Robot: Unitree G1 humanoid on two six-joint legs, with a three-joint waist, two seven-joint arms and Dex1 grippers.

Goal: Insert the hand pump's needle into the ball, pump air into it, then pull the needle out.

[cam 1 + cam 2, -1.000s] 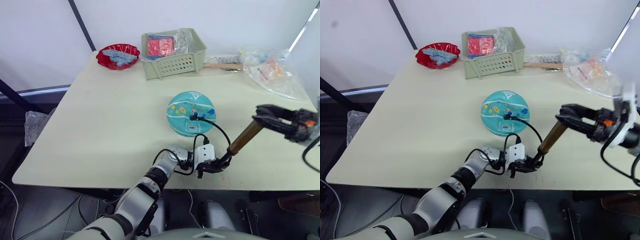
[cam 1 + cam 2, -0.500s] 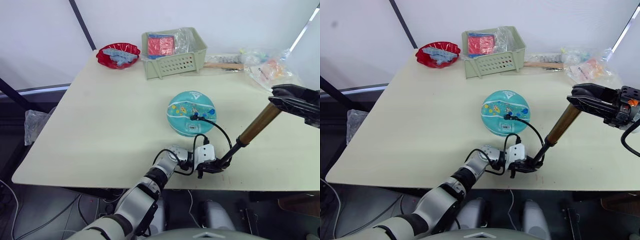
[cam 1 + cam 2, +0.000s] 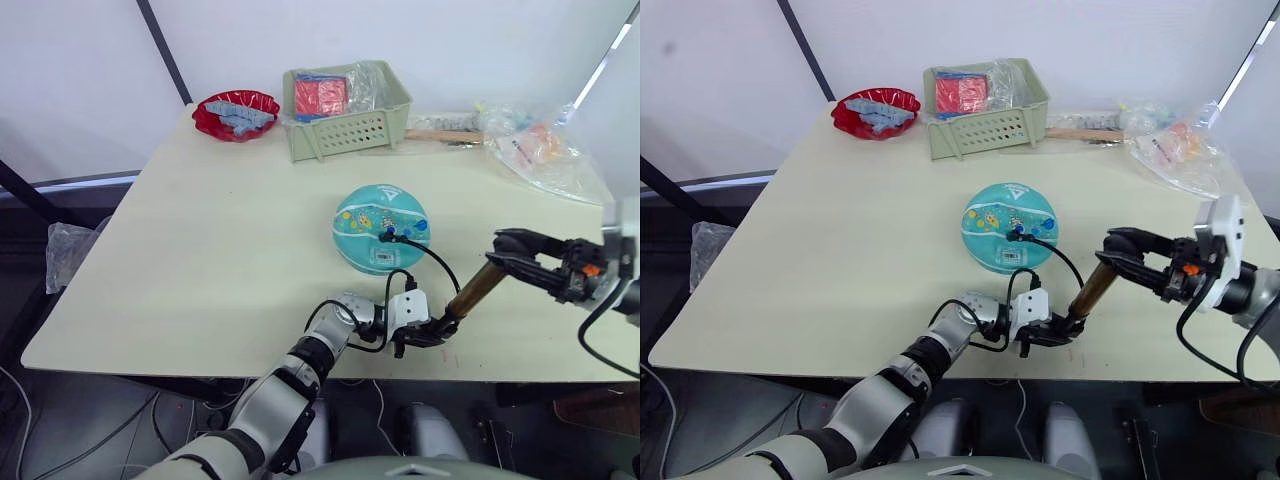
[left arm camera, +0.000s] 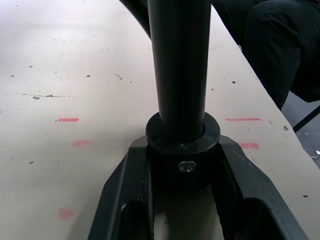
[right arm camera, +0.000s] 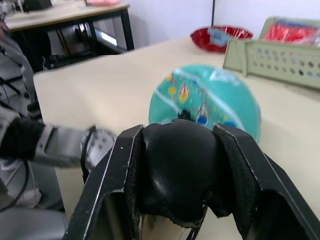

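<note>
Left claw [image 3: 428,335] pinches my slim gold-bronze hand pump's [image 3: 472,292] base at the tabletop's [image 3: 220,230] six o'clock edge; right claw [image 3: 507,247] clamps its black handle. Teal rubber ball [image 3: 382,226] sits centre, hose plugged in.

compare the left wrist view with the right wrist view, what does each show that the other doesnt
Left wrist view alone: the left gripper with its fingers clamped on the black base of the hand pump, and small red marks on the table beneath.

Right wrist view alone: the right gripper closed around the pump's black handle, with the teal ball beyond it, a red bowl, a green basket and part of the left arm.

Both: a gripper shut on the pump, over the same beige table.
</note>
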